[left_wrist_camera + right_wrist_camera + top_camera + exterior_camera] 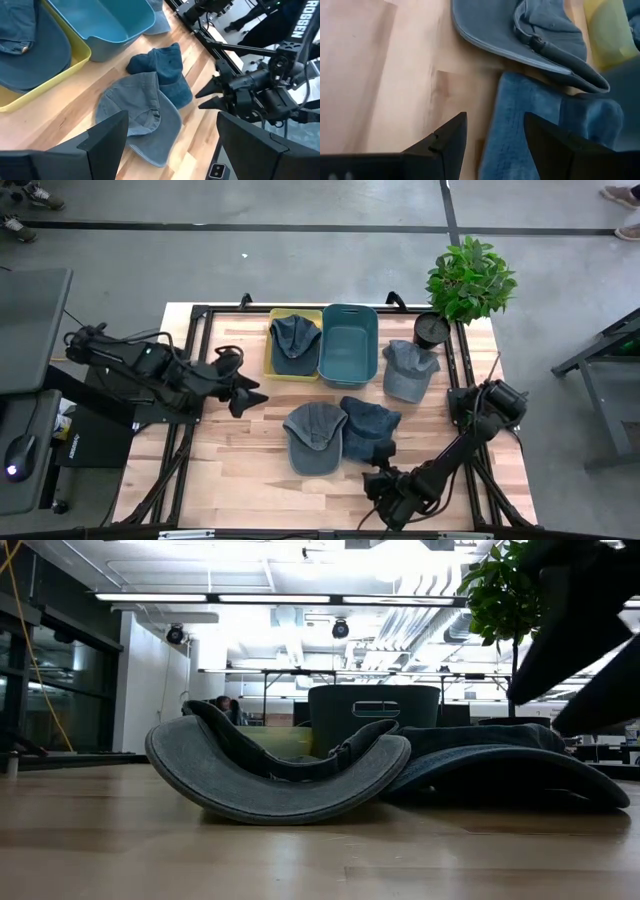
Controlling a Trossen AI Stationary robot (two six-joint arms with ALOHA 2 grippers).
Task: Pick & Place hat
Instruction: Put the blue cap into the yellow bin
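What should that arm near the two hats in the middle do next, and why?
Probably ease the right end effector forward and down onto the dark blue hat. Its fingers are open, hovering just short of that hat's edge, gripping nothing. The teal bin is empty, while the yellow bin already holds a hat.

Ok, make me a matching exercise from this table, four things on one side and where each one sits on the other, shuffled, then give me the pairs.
Things
1. yellow bin
2. teal bin
3. potted plant
4. dark blue hat

Places or states
A. at the table's far right corner
B. lying on the wood, overlapping the grey hat, in front of the right gripper
C. holds one hat
D. holds no hat

Pairs: 1-C, 2-D, 3-A, 4-B
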